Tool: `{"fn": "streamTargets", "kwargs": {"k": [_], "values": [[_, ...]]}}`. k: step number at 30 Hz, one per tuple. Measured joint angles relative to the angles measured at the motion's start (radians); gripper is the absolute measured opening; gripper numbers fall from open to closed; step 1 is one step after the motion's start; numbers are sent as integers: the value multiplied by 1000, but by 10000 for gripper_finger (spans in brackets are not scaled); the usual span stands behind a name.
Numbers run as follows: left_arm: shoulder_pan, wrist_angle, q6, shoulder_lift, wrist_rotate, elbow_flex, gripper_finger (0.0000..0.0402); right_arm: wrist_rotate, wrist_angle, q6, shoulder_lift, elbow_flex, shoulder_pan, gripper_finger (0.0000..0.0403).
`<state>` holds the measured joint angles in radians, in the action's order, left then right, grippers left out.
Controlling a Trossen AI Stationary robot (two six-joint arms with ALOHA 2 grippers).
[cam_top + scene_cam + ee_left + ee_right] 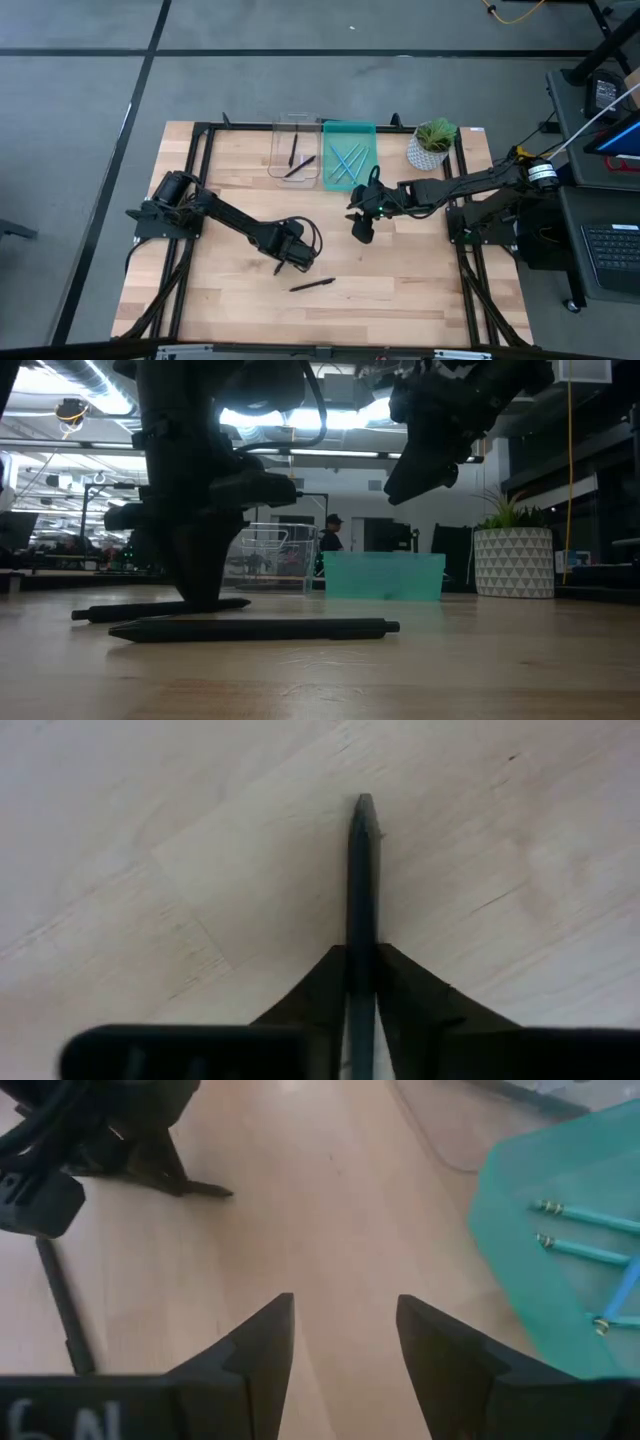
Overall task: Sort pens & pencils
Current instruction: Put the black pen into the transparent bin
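We were in the pick-up step: our left pincer (291, 258) stood low on the wooden surface (400, 280), pinching a dark pen (360, 900). A second pen (312, 285) lay near. Our right pincer (345, 1345) hovered spread beside the teal tray (350, 128). Next, we judged, lift and carry to the clear tray (296, 122).

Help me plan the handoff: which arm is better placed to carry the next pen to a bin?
Left. Its gripper is already shut on a dark pen at the table, while the right gripper hangs open and empty near the teal bin.
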<state>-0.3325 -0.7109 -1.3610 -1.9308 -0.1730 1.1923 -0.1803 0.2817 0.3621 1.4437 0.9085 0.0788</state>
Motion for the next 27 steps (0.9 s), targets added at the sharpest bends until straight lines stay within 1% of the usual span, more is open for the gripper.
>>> {"fn": "streamTargets", "kwargs": {"k": [3, 7, 11, 16, 19, 25, 27], "values": [[0, -3, -1, 0, 0, 0, 18, 32, 0, 0, 0, 0, 0, 180], [10, -4, -4, 0, 15, 0, 16, 97, 1, -1, 0, 0, 0, 180], [13, -7, -20, 0, 18, 0, 16, 102, 1, -1, 0, 0, 0, 180], [16, -7, -14, 40, 28, -6, 16, 102, 2, -5, 0, 0, 0, 180], [25, -22, 21, 109, 35, -6, 16, 102, 2, -7, 0, 0, 0, 180], [67, -51, 141, 260, -27, -5, 16, 102, 19, -13, 0, 0, 0, 180], [103, -88, 180, 324, -56, -4, 16, 102, 25, -28, 0, 0, 0, 180]]}}
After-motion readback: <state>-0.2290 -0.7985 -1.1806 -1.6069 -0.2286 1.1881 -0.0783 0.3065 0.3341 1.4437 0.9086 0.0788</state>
